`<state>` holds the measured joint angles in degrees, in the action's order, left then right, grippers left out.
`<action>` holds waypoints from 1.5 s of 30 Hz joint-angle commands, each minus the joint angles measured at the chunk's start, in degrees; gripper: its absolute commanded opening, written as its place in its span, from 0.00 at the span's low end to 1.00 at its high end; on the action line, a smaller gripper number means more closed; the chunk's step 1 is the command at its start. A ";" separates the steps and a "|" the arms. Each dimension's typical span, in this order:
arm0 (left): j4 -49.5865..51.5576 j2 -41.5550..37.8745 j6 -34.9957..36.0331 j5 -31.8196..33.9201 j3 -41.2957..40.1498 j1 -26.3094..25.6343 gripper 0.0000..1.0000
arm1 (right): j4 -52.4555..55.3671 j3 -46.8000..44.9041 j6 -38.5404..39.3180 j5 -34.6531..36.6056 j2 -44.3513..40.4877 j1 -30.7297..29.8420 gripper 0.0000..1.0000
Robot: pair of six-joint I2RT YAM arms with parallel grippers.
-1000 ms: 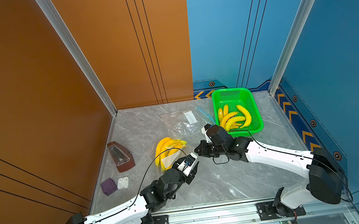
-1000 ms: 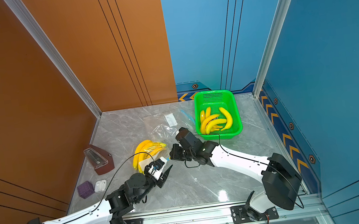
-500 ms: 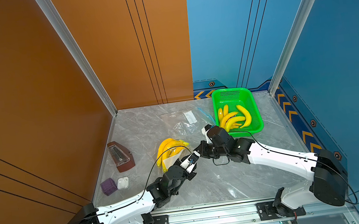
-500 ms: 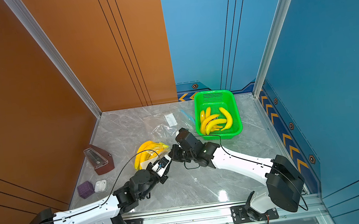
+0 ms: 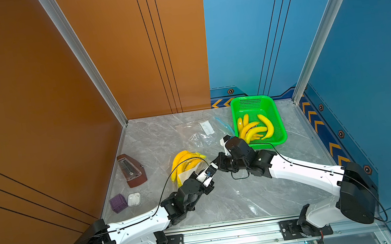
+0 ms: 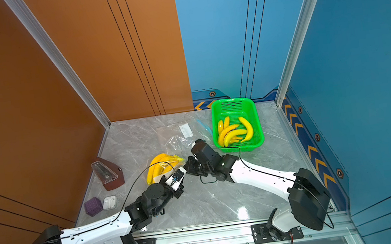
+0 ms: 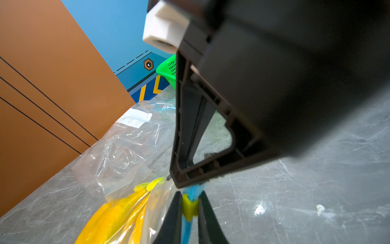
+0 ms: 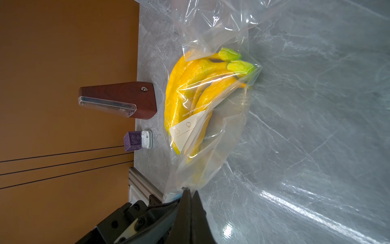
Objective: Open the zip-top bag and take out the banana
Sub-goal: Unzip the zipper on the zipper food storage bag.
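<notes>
Two grippers now meet: left gripper (image 7: 190,193), advanced toward one o'clock, has narrowed its jaws onto the slider (image 7: 189,209); right gripper (image 8: 191,191) stays pinching the bag (image 8: 223,135) at its edge.

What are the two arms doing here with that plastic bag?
Both arms work on the zip-top bag, which has a banana bunch inside. The right gripper is shut on the bag's zip edge, and right beside it the left gripper pinches the yellow slider. The bunch is not yet out. Other bananas lie in the green basket.
</notes>
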<state>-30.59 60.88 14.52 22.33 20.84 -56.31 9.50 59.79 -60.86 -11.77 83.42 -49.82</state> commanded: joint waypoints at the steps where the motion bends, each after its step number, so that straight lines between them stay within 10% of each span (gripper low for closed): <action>1: 0.53 0.91 1.82 1.23 1.92 -0.17 0.14 | -0.58 0.31 -2.36 -2.78 2.10 -0.97 0.00; 33: 0.79 2.99 0.20 10.41 -1.81 -5.04 0.12 | 3.94 -1.58 0.24 0.52 -7.63 9.19 0.00; 45: 12.04 -0.20 -6.80 18.43 -0.28 -13.74 0.13 | 5.96 -3.60 4.20 -0.57 -6.81 22.21 0.00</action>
<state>-24.47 62.39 11.27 37.41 19.94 -68.29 14.59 56.86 -59.02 -14.28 76.82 -28.99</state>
